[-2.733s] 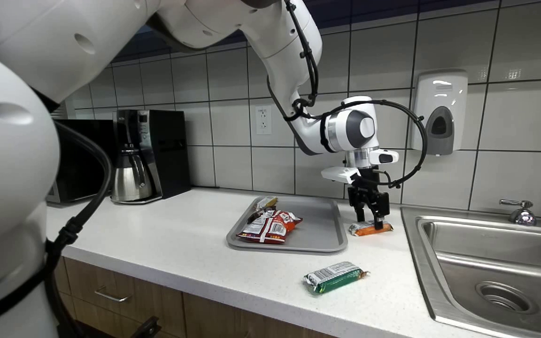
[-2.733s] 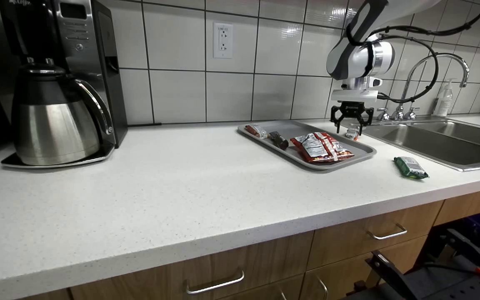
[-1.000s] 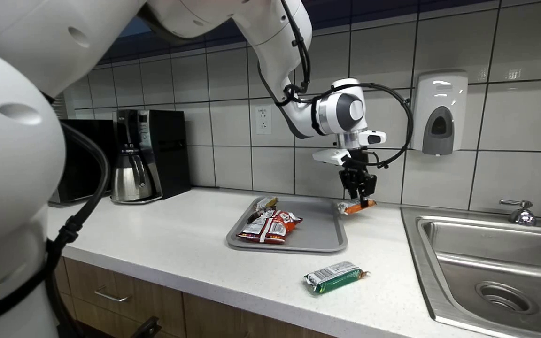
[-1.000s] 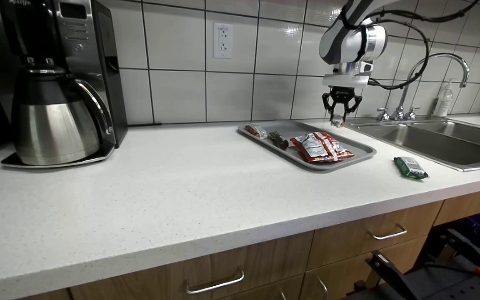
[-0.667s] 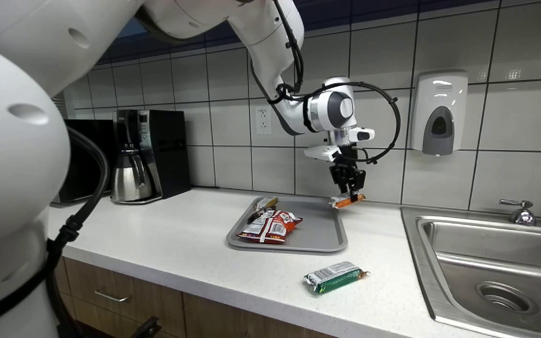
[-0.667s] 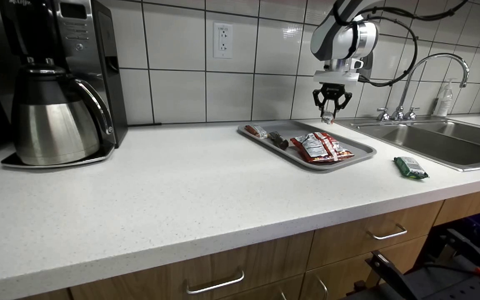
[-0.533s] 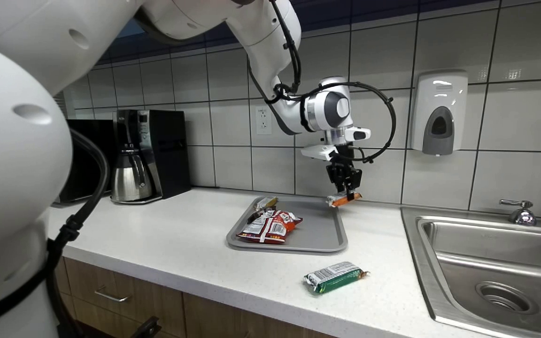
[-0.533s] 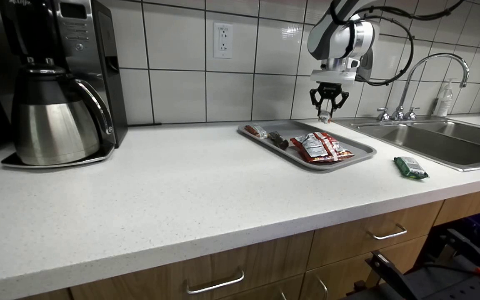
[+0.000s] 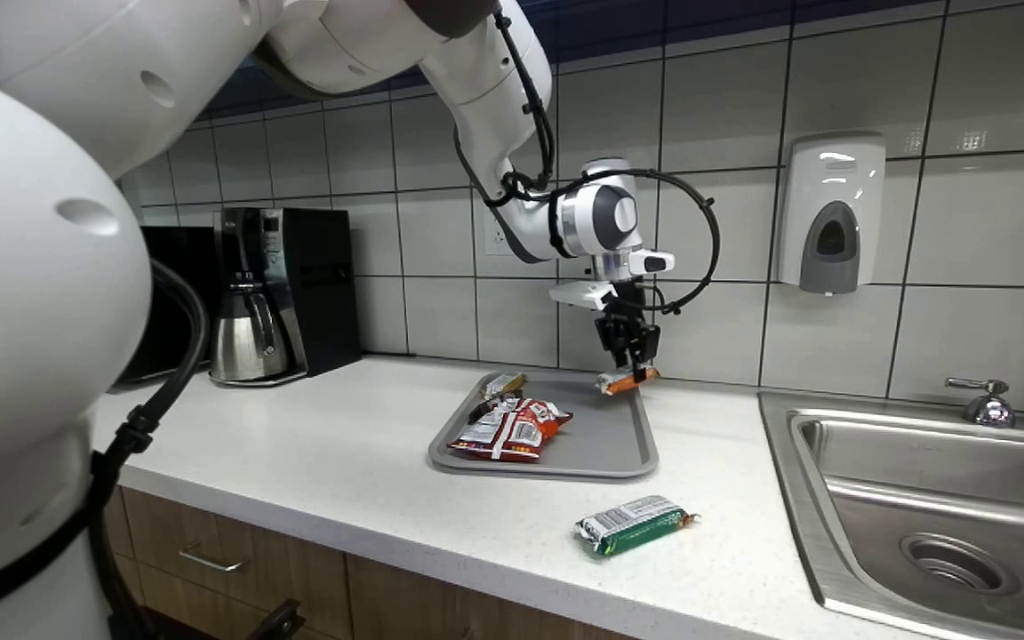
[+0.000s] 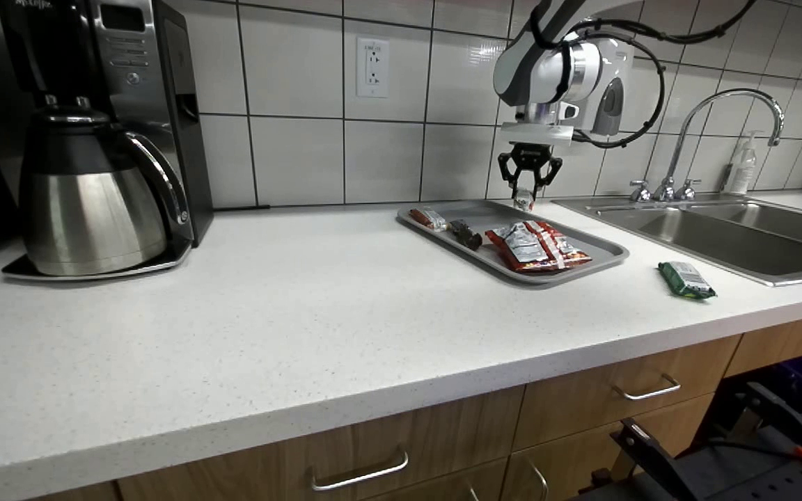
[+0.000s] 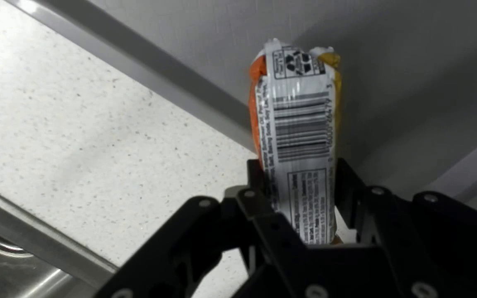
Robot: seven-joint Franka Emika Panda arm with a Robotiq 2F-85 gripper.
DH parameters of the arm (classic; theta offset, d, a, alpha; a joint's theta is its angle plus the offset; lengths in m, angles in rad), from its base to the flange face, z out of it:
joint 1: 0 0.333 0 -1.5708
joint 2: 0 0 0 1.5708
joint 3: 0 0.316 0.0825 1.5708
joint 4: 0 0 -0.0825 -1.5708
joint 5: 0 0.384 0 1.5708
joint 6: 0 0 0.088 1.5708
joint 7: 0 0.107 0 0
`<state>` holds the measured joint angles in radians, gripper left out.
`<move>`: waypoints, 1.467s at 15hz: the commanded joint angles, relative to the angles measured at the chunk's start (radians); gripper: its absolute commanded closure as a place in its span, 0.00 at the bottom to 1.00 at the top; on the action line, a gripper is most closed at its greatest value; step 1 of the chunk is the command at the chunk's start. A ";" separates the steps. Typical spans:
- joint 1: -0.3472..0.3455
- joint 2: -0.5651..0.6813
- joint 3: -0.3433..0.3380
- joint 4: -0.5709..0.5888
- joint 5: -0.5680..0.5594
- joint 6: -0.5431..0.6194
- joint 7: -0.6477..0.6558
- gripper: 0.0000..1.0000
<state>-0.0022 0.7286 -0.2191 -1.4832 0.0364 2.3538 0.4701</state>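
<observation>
While the gripper (image 10: 525, 193) pinches a wrapped bar (image 11: 298, 124), a grey tray (image 9: 596, 436) lies beneath it

Pressed against the two long sides of the wrapped bar, the fingers (image 11: 348, 186) hold it with its pale printed face toward the wrist view, where a barcode, a recycling mark and fine print show, orange along one edge and yellow along the other. In that view its far end lies over the tray's floor, while its nearer part crosses the rim, with the speckled white desk (image 10: 234, 348) alongside. In both exterior views it is at the tray's back corner, close to the tiled wall (image 10: 387, 163); how high above the tray cannot be told exactly.

On the tray lie a crumpled red bag (image 9: 512, 431), a dark packet (image 10: 466, 234) just beside it and a small packet (image 10: 429, 219) with a pale label. Well apart from the gripper, a green packet (image 9: 635, 524) rests on the desk, between the tray and the desk's front edge. Beyond it is a steel sink (image 9: 804, 498), and a soap dispenser (image 9: 832, 213) is mounted on the wall. At the opposite end stands a coffee maker (image 9: 325, 293) with a steel carafe (image 10: 95, 223)
</observation>
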 commanded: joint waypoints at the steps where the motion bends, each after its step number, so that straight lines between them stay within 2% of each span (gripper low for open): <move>1: 0.014 0.030 0.006 0.064 -0.017 -0.047 0.027 0.81; 13: 0.065 0.112 0.004 0.150 -0.025 -0.100 0.056 0.81; 14: 0.066 0.115 0.005 0.153 -0.025 -0.103 0.056 0.34; 19: 0.050 0.085 0.019 0.132 -0.013 -0.124 0.018 0.02; 22: 0.043 0.041 0.016 0.098 -0.018 -0.160 0.002 0.00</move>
<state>0.0632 0.8231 -0.2178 -1.3687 0.0329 2.2735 0.4912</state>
